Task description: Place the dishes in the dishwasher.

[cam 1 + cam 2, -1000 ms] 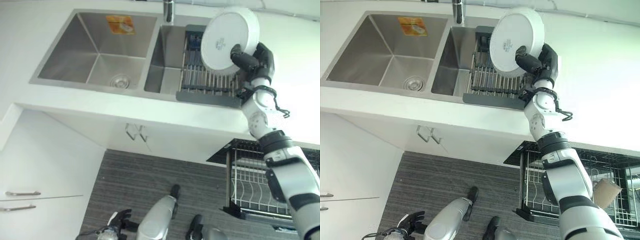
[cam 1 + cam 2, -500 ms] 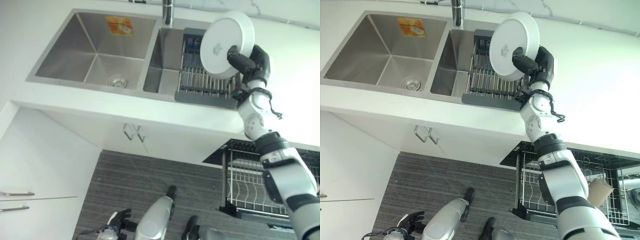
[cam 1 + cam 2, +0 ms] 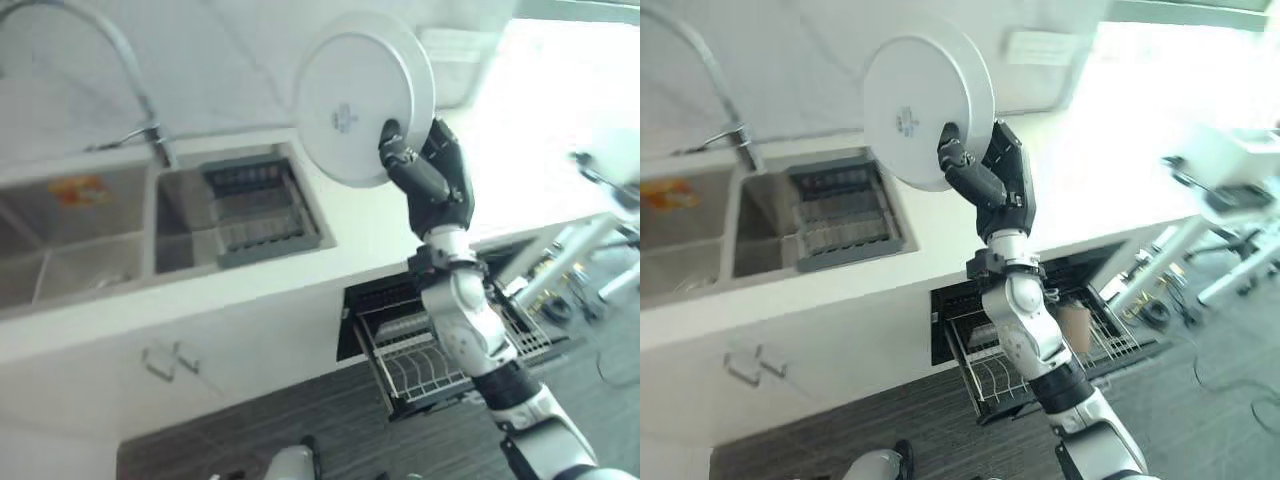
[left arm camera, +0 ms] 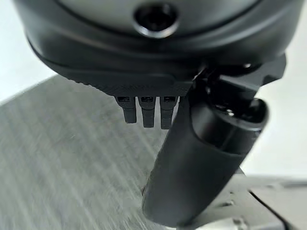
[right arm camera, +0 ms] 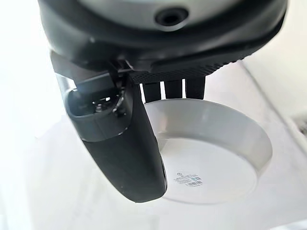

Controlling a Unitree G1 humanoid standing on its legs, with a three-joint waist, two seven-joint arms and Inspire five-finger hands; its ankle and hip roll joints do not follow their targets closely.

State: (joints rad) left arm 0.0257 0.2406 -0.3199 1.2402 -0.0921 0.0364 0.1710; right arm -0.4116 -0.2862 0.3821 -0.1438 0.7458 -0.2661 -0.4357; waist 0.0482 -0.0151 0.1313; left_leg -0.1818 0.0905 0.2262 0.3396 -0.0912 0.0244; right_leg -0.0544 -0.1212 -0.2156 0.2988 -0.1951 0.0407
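Note:
My right hand point(image 3: 432, 185) is shut on a round white plate point(image 3: 360, 95), thumb across its underside and fingers behind the rim. The plate is held up on edge, above the white counter point(image 3: 360, 235) just right of the sink. In the right wrist view the plate point(image 5: 216, 163) shows past the thumb point(image 5: 120, 143). Under the counter the dishwasher's wire rack point(image 3: 420, 365) is pulled out, below and right of the plate. My left hand point(image 4: 201, 158) hangs low over the grey floor, fingers straight and holding nothing.
A dark dish drainer point(image 3: 265, 205) sits in the right sink basin, with the curved faucet point(image 3: 120, 60) behind it. A tan cup point(image 3: 1075, 325) stands in the pulled-out rack. White table legs point(image 3: 580, 250) stand at the far right.
The whole picture has swung right, so the camera moved. The plate, before over the dish drainer, is now clear of it, over the counter beside the sink.

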